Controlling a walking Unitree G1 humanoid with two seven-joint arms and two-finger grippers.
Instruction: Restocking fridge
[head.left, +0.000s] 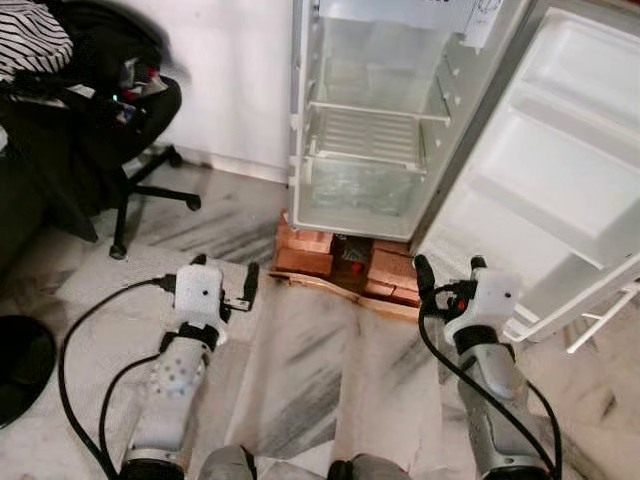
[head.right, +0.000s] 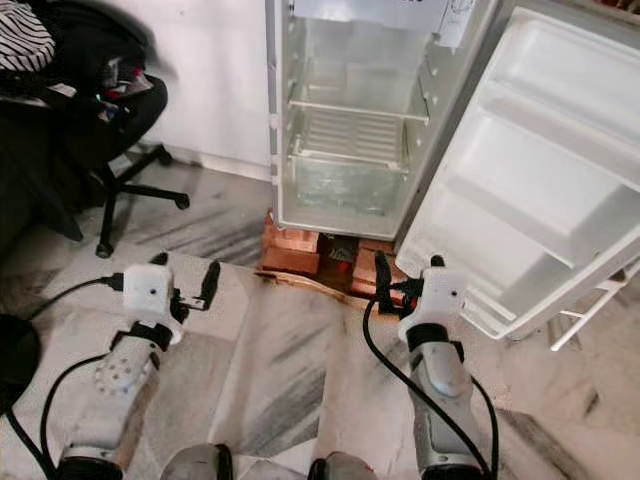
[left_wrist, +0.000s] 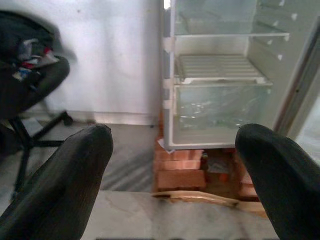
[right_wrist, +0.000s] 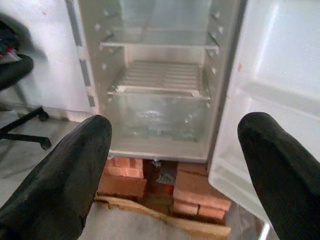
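**A:** What lay to your left?

**B:** An office chair (head.left: 95, 120) on the marble floor (head.left: 300, 370). My left gripper (head.left: 222, 285) hovered low, fingers spread, holding nothing.

**A:** And further right?

**B:** The fridge (head.left: 365, 150) stood on bricks (head.left: 305, 250), its door (head.left: 560, 180) swung wide. My right gripper (head.left: 448, 272) hung before it, also spread and unladen.

arms: we see two silver forearms, perforated shells
wrists: white boxy housings
left claw (head.left: 222, 276): two long black fingers
right claw (head.left: 447, 272): same, small red detail at base
cables: black, looping off both arms
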